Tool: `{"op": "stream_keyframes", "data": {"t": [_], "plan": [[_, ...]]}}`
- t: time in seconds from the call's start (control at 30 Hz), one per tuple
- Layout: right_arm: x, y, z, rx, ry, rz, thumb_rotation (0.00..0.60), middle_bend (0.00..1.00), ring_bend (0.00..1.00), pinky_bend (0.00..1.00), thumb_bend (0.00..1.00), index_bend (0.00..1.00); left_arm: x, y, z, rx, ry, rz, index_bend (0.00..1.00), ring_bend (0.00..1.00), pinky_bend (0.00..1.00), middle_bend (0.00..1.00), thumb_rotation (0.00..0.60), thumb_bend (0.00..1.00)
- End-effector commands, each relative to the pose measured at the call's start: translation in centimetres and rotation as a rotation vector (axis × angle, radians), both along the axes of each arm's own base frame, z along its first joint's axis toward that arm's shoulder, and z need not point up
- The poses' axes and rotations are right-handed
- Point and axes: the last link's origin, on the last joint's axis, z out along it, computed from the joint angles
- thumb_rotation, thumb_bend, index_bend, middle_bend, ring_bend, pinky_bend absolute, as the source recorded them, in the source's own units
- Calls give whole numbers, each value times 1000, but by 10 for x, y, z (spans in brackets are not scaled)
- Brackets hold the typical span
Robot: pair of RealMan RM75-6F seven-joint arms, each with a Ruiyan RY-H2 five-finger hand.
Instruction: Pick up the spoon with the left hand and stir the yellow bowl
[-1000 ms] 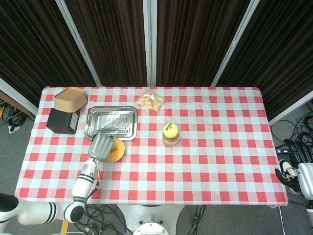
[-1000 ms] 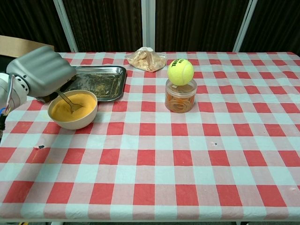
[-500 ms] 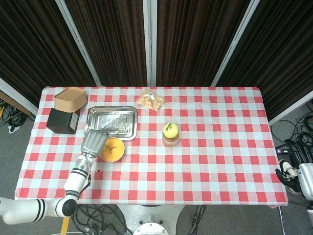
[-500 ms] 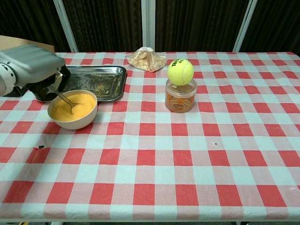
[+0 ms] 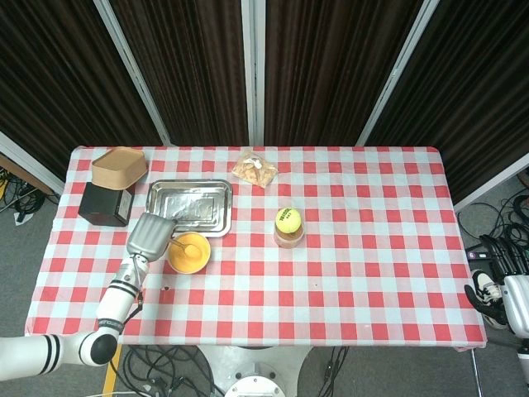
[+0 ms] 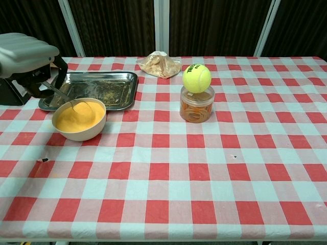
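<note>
The yellow bowl (image 5: 189,252) (image 6: 79,119) stands on the checked cloth just in front of the metal tray (image 5: 188,207) (image 6: 102,88). It is full of an orange-yellow mix. My left hand (image 5: 149,235) (image 6: 28,61) hovers to the left of the bowl and above it, gripping the handle of the spoon (image 6: 61,95). The spoon slants down to the right, and its tip meets the mix in the bowl's middle. My right hand (image 5: 486,298) hangs off the table's right edge, too small and dark to read.
A tennis ball (image 6: 196,78) sits on a clear jar (image 6: 196,107) at mid-table. A bag of snacks (image 6: 159,65) lies at the back. A black box (image 5: 106,203) with a brown paper bowl (image 5: 119,167) on top stands left of the tray.
My left hand has turned beside the bowl, rising a little. The spoon tilted with it, its head still at the bowl's middle.
</note>
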Motion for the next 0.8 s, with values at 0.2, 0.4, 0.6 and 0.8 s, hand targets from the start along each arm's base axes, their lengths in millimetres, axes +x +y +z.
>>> {"op": "stream_keyframes", "data": {"t": [0.2, 0.4, 0.6, 0.8], "plan": [[-2, 1, 0, -1, -1, -4, 600, 78, 0, 0, 270, 0, 2, -4, -23, 26, 182, -111, 680, 956, 989, 996, 600, 477], [-3, 2, 2, -6, -2, -7, 600, 78, 0, 0, 272, 0, 2, -7, -29, 164, 391, -267, 680, 957, 989, 997, 600, 478], [-3, 1, 1, -6, -4, -4, 600, 78, 0, 0, 270, 0, 4, -14, -23, 225, 426, -301, 680, 957, 990, 996, 600, 477], [-3, 2, 1, -7, -5, -1, 600, 78, 0, 0, 270, 0, 9, -28, -21, 244, 448, -353, 680, 955, 989, 992, 600, 478]]}}
